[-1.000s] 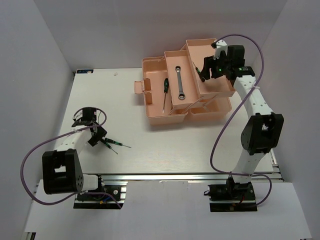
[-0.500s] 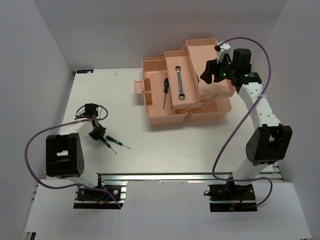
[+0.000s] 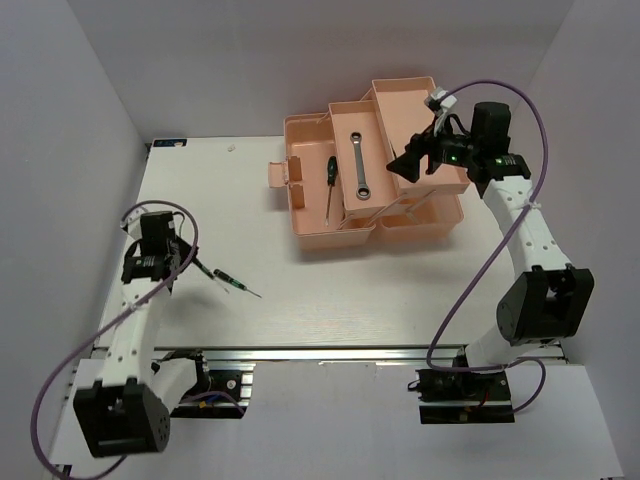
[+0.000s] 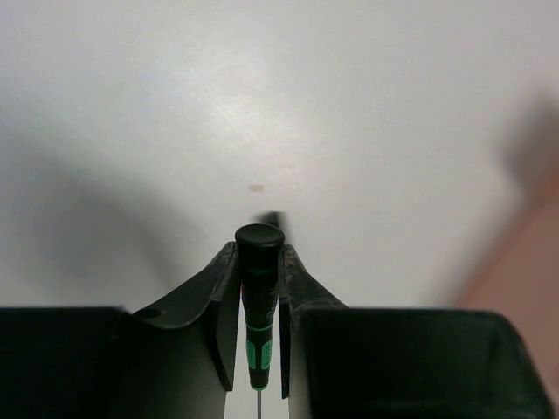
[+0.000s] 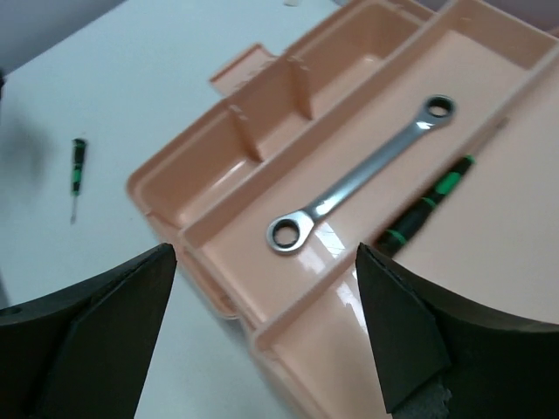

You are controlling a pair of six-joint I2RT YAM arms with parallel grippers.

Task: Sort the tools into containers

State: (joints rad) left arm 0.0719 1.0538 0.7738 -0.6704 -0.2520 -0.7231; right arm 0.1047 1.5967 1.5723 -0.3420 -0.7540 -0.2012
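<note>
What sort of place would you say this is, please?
Probably a robotics lab test cell: a white table boxed in by plain white walls, with two cabled arms bolted to an aluminium rail at its edge.

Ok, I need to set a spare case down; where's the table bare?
Bare: the strip of table between the toolbox front and the near edge, and the far-left corner beyond the left gripper. Crowded: the left side, where it grips a screwdriver near a loose screwdriver, and the toolbox trays under the open right gripper.
</note>
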